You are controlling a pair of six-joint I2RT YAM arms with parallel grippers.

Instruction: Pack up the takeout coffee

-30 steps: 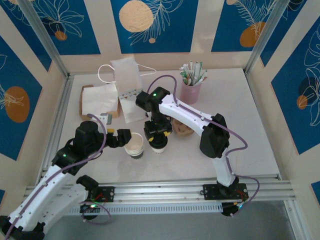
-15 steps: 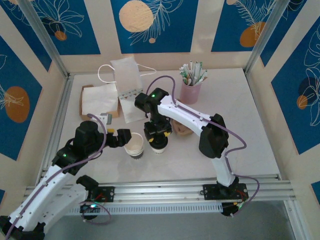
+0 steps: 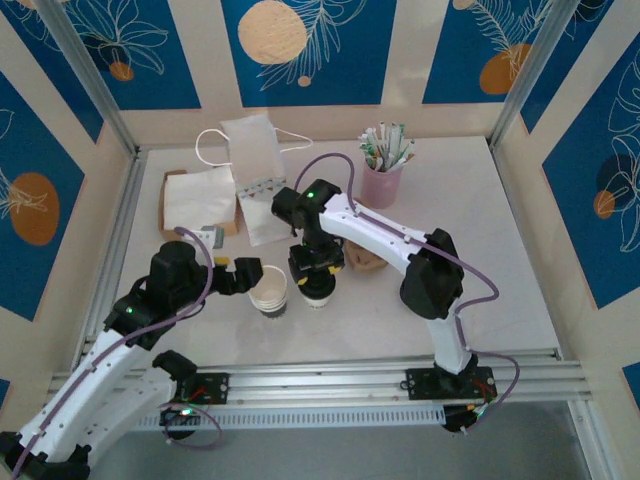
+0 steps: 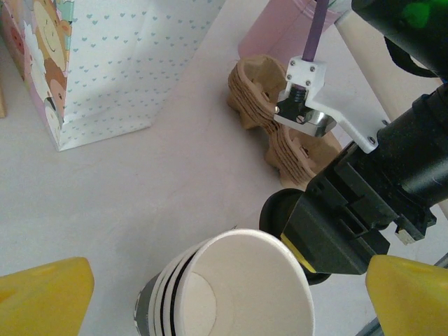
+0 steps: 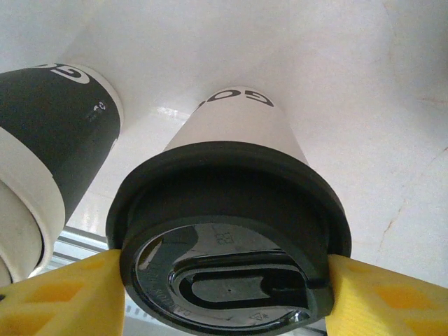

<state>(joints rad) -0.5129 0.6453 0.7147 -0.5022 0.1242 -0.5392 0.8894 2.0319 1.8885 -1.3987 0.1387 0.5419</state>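
Right wrist view: the right end effector [image 5: 224,283] has its two yellow fingers [image 5: 63,297] pressed against opposite sides of the black lid on the takeout coffee [image 5: 234,150], pinching it at the rim. The cup hangs upright under the lid, its base down at the white counter [image 5: 364,77]; whether it rests there or is just off the surface I cannot tell. Just beside it, on the left of this view, stands a stack of paper cups [image 5: 49,140] with a narrow strip of counter between the two.

From the top external view, the right end effector [image 3: 315,268] points straight down over the takeout coffee [image 3: 318,292], near the middle of the counter [image 3: 500,260]. The stack of paper cups [image 3: 269,290] is close on the left arm's side, and a brown cardboard cup carrier [image 3: 365,255] lies just behind the arm's far side. A white paper bag [image 3: 258,170] stands farther back, with a pink cup of sticks [image 3: 383,180] near the rear edge. Bare counter runs from the carrier to the right edge, and a band lies bare between the cups and the near rail [image 3: 380,375].

The left end effector [image 3: 243,275] is spread wide. In its wrist view the yellow fingers [image 4: 42,294] flank the stack of paper cups [image 4: 231,287], apart from it on both sides.
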